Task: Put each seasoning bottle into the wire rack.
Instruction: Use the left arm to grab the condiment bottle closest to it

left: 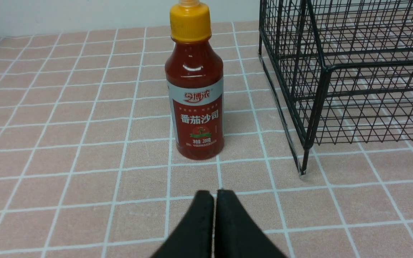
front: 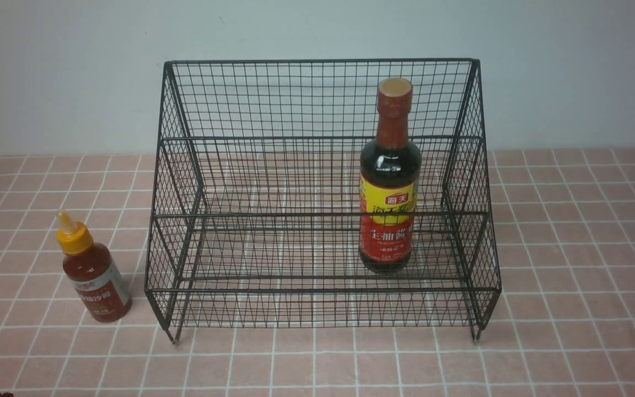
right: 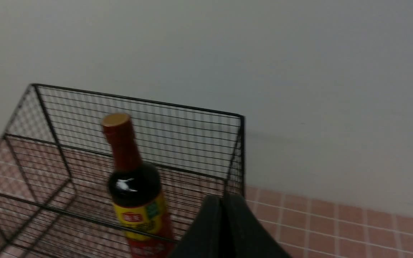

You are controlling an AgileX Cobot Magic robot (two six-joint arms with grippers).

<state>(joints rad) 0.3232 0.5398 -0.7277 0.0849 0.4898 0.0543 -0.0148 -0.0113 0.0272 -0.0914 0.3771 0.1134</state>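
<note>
The black wire rack stands in the middle of the tiled table. Inside it, on the lower shelf at the right, the tall dark soy-sauce bottle stands upright; the right wrist view shows this bottle too. The short red-sauce bottle with a yellow nozzle cap stands on the table just left of the rack. My left gripper is shut and empty, a short way in front of the red-sauce bottle. My right gripper is shut and empty, high above the table, well in front of the rack.
A plain pale wall rises right behind the rack. Pink tiles with white grout cover the table on all sides. The rack's front left leg stands close to the red-sauce bottle.
</note>
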